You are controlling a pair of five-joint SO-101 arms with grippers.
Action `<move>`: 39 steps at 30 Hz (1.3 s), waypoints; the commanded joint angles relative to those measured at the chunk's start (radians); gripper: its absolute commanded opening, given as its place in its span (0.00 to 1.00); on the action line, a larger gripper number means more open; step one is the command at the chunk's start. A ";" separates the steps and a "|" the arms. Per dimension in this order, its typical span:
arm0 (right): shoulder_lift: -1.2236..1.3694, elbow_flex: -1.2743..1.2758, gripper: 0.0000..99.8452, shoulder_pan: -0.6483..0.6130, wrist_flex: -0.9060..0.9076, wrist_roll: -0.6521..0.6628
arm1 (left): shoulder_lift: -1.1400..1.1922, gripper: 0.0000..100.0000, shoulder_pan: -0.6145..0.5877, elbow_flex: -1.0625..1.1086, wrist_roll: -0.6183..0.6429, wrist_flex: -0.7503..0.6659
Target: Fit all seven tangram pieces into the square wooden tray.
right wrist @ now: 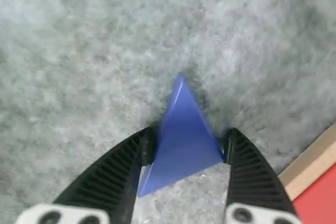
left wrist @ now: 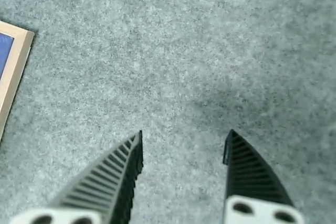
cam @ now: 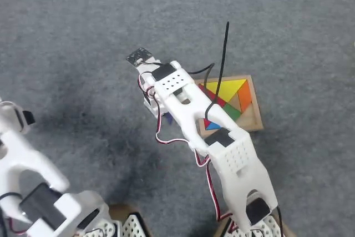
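Note:
A blue triangle (right wrist: 181, 140) lies flat between the fingers of my right gripper (right wrist: 190, 132), which is shut on it just above the grey carpet. The square wooden tray (cam: 252, 119) sits right of that arm's wrist (cam: 169, 84) and holds yellow (cam: 233, 89), orange (cam: 244, 99), red and green (cam: 232, 111) pieces. Its wooden rim (right wrist: 310, 163) and a red piece (right wrist: 317, 203) show close beside the right gripper. My left gripper (left wrist: 184, 137) hangs open over bare carpet with nothing between its fingers; a wooden rim (left wrist: 13, 72) shows off to one side.
The right arm (cam: 222, 142) stretches from the near edge across the tray's left part and hides some of it. The left arm (cam: 25, 165) stands at the near left. Grey carpet (cam: 83, 54) covers the whole table.

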 commanded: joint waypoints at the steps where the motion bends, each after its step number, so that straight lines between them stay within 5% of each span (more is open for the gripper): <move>1: -0.062 -0.020 0.18 -0.002 0.081 -0.021 | -0.012 0.25 -0.003 -0.039 -0.009 -0.021; 13: -0.507 0.176 0.18 0.143 0.203 -0.020 | -0.011 0.25 -0.002 -0.036 -0.009 -0.054; 17: -0.682 0.348 0.18 0.315 0.251 -0.025 | -0.012 0.25 -0.002 -0.035 -0.009 -0.054; 23: -0.776 0.689 0.18 0.575 0.074 -0.026 | -0.005 0.25 0.014 -0.033 -0.009 -0.055; 29: -0.794 0.862 0.18 0.599 -0.070 -0.084 | -0.012 0.25 0.021 -0.033 -0.009 -0.051; 39: -0.662 0.792 0.18 0.555 -0.087 -0.262 | -0.012 0.25 0.021 -0.008 -0.009 -0.057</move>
